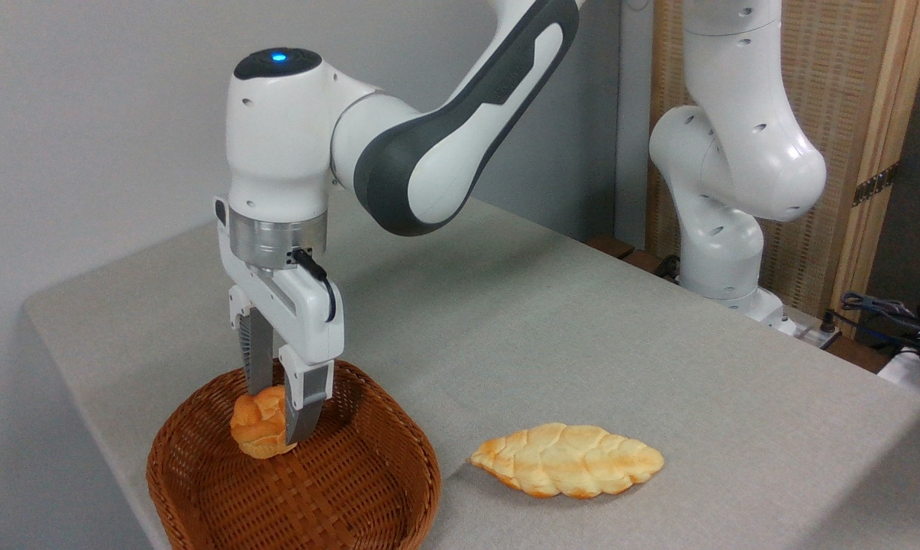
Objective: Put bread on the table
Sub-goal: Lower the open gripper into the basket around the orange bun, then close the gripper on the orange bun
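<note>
Inside the wicker basket [200, 489], bread [255, 428] sits straddled by the gripper [276, 418], fingers spread on either side, not visibly pinching yet. Risk: lumpy crust slips on closing, or fingers snag the weave.

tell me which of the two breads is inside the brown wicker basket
The small round golden-orange bun, sitting between the gripper fingers. The long flat braided loaf lies on the grey table instead.
</note>
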